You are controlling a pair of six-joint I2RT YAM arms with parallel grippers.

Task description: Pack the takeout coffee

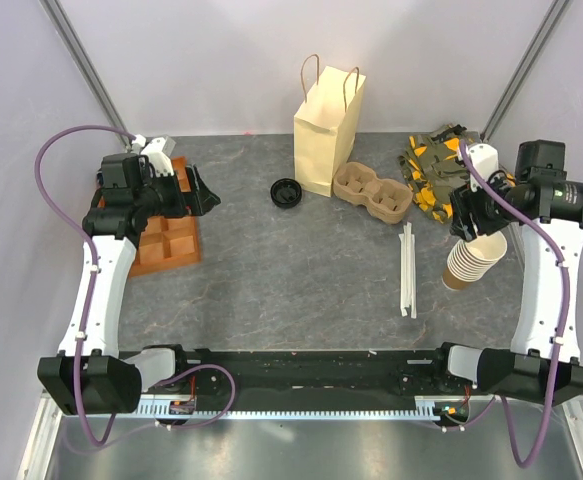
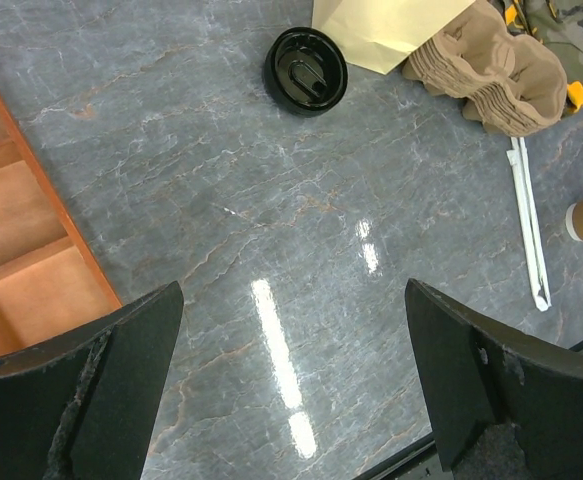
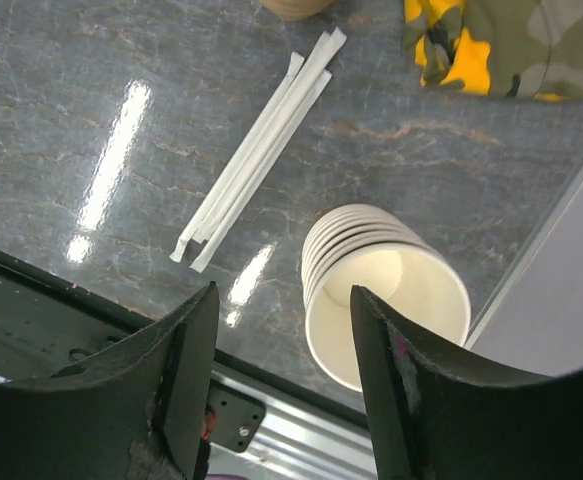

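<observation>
Both open, empty: left claw [image 2: 293, 292] over tabletop [image 2: 271, 180], right claw [image 3: 283, 293] by cup stack [image 3: 386, 290].

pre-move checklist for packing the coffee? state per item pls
1. Right gripper open: ok, jaws apart, nothing held.
2. Left gripper open: ok, empty, above bare table.
3. Lidded brown paper coffee cup located: not ok, none in any view. Only a loose round black plastic lid and a stack of pale lidless paper cups show.
4. Right gripper centred on the stack: not ok, the stack sits off to one side, partly behind a finger.
5. Tan paper bag upright: ok. Mouth open enough: cannot tell.
6. Brown moulded cardboard cup carrier free: ok, visible wells are empty.
</observation>
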